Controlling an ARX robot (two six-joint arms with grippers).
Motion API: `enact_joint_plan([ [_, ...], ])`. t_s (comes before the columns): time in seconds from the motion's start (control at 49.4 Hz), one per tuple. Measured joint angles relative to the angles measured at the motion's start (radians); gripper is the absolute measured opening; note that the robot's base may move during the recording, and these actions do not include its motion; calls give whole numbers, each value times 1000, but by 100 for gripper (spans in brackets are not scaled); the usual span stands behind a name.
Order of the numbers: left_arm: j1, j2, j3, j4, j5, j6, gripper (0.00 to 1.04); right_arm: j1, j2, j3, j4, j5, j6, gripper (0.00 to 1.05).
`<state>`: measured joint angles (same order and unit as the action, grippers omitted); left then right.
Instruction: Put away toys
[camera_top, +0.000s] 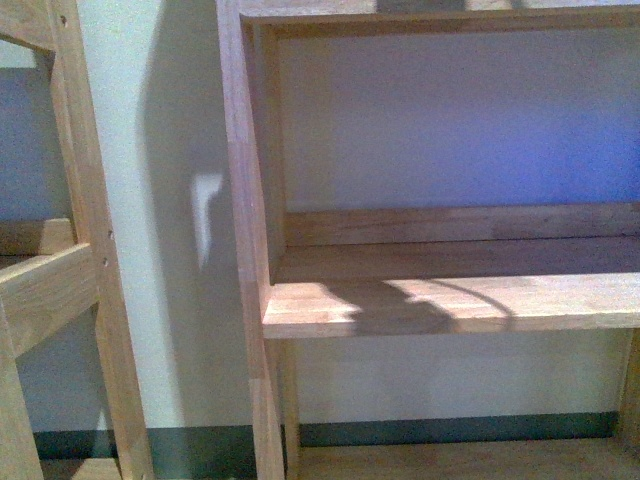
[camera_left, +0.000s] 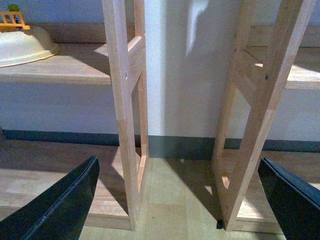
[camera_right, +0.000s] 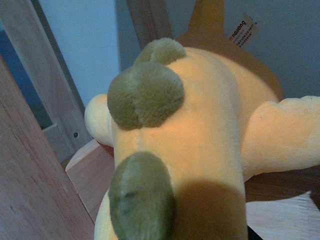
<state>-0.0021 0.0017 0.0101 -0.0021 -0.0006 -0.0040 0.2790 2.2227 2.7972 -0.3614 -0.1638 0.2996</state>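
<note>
Front view: a wooden shelf unit (camera_top: 440, 300) is seen against a pale wall (camera_top: 170, 250), its middle board bare and shadowed; neither arm is in view.

Left wrist view: the left gripper (camera_left: 180, 200) is seen spread wide, nothing held, above the wooden floor (camera_left: 170, 200) between two shelf frames. A cream bowl (camera_left: 22, 46) rests on the far left shelf.

Right wrist view: the plush animal (camera_right: 200, 150) fills the frame close to the camera; the right gripper's state cannot be told.

Front view dim, bluish cast; soft curved shadow across sunlit shelf board (camera_top: 450, 305). Left wrist view brighter, sharp upright shadows on wall (camera_left: 175, 75). Right wrist view: plush toy (camera_right: 200, 150) close, soft-focus, warm-lit
</note>
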Motion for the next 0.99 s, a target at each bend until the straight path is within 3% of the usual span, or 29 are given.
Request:
enact_joint_plan([
  [0.486, 0, 0, 0, 0, 0, 0, 98, 8, 63, 88, 22, -76, 86, 7],
  [0.567, 0, 0, 0, 0, 0, 0, 98, 7, 18, -14, 97, -76, 95, 7],
  [0.689, 0, 0, 0, 0, 0, 0, 98, 1, -92, -251, 216, -61, 98, 32],
  [0.993, 0, 0, 0, 0, 0, 0, 98, -18, -206, -471, 343, -12, 67, 73],
])
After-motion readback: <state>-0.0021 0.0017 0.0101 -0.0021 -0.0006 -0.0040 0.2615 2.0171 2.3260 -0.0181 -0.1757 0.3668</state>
